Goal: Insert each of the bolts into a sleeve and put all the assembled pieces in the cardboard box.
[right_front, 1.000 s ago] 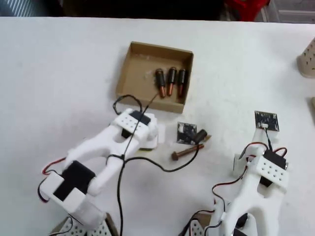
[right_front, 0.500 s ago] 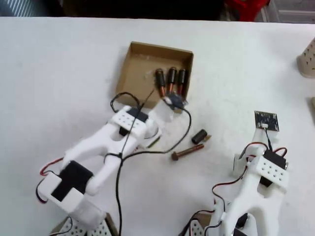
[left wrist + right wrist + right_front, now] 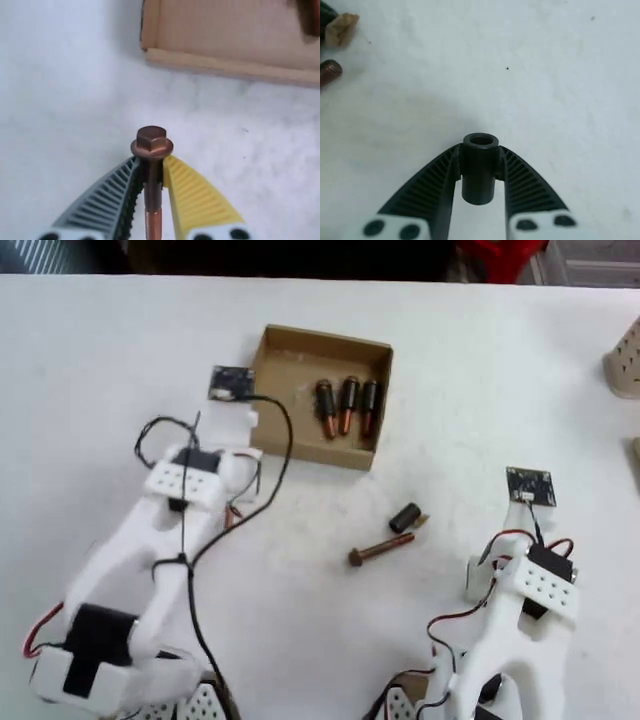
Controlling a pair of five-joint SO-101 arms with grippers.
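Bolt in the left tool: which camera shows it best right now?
The left wrist view: the bolt is clamped between the left tool's fingers, hex head clear beyond their tips. In the high view the left arm's wrist covers it. The right wrist view faces the right tool and its sleeve instead.

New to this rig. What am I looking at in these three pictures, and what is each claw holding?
Two small white robot arms sit side by side at a white table. The high view comes from a fixed camera looking down on the left arm and the right arm. The other two pictures come from a camera on each arm's wrist, looking along its claw. The left claw is shut on a copper bolt, close to the cardboard box. The right claw is shut on a black sleeve. Three assembled pieces lie in the box. A loose bolt and a loose sleeve lie on the table between the arms.
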